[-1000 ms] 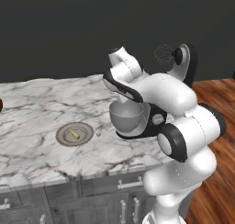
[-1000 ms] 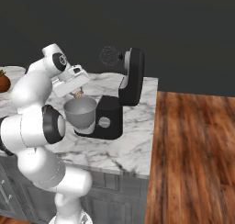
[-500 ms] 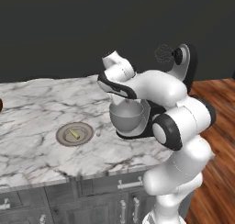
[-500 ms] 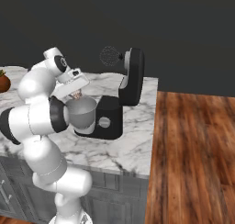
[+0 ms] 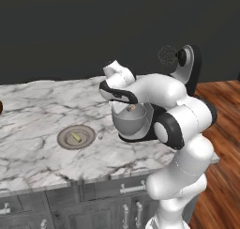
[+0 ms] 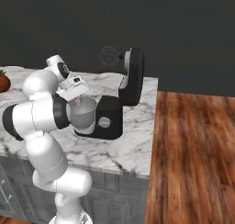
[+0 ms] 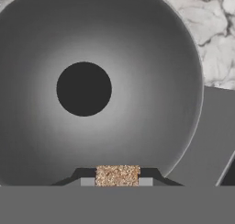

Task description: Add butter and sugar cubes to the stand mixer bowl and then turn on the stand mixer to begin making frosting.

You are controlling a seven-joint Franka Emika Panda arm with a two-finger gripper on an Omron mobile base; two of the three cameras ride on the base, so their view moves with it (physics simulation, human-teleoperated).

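My gripper (image 7: 117, 179) hangs straight over the stand mixer bowl (image 7: 137, 58), shut on a tan sugar cube (image 7: 117, 175) pinched between its tips. From the left base camera the cube (image 5: 131, 108) sits just above the grey bowl (image 5: 131, 125), and the right base view shows the cube (image 6: 78, 100) above the bowl (image 6: 85, 115). The black stand mixer (image 6: 131, 78) has its head tilted back and its wire whisk (image 6: 109, 56) raised. A silver knob (image 6: 104, 122) shows on its base. The butter (image 5: 75, 137) lies on a flat grey plate (image 5: 65, 140) to the left.
The marble counter (image 5: 37, 106) ends just right of the mixer, where wooden floor (image 6: 193, 149) begins. A reddish-brown pot (image 6: 3, 83) stands at the counter's far left. Cabinet drawers (image 5: 126, 188) run under the front edge.
The hand with the sugar cube has sunk a little toward the bowl, and the elbow has swung outward. The grip has not changed.
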